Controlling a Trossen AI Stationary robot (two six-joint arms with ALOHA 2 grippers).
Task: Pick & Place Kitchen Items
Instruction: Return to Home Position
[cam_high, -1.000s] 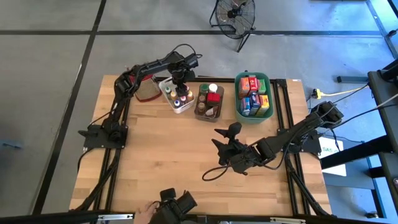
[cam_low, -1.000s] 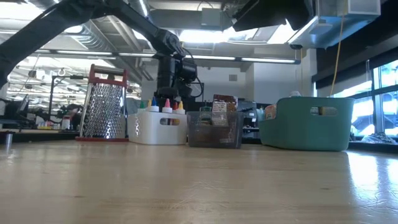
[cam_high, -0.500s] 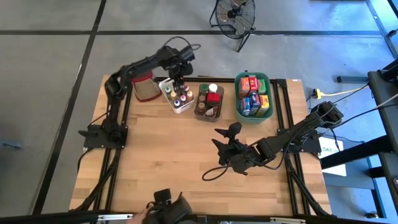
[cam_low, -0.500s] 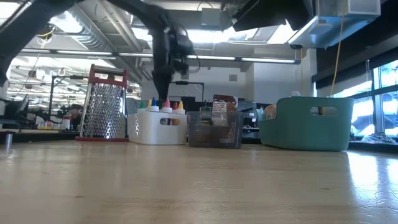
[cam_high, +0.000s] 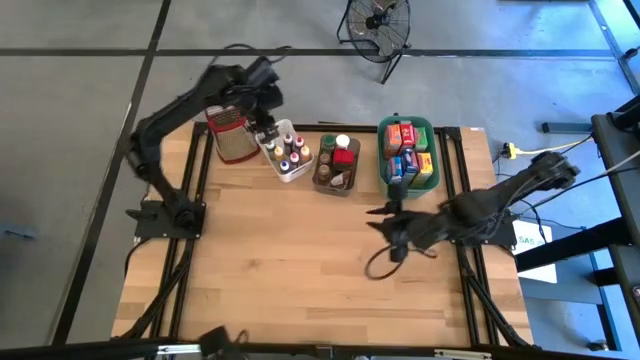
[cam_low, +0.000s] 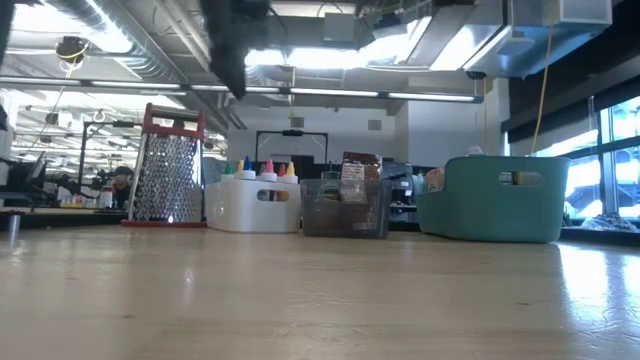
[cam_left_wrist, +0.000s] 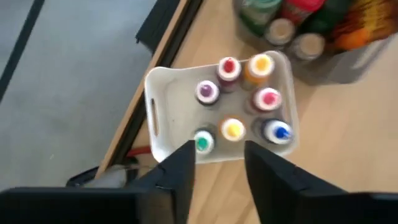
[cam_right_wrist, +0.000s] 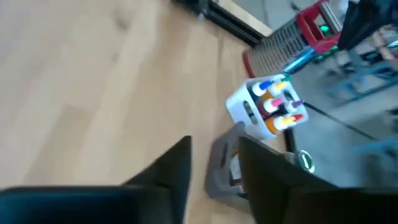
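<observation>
Left claw (cam_left_wrist: 219, 149), open and empty, hangs over the food colouring bottles (cam_left_wrist: 233, 129) in the white bin (cam_left_wrist: 174, 112), upper left in the high view. Swinging home low, it could clip a cap or the grater (cam_high: 235, 148). Right claw (cam_right_wrist: 214, 146), open too, waits lower right

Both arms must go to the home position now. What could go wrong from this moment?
1. The left gripper, jaws open and empty, hangs over the white bin of small bottles. A low swing could clip a cap or knock the grater beside the bin.
2. The right gripper, jaws open, appears close to the green bin in the high view. A turn toward it might nudge the bin.
</observation>
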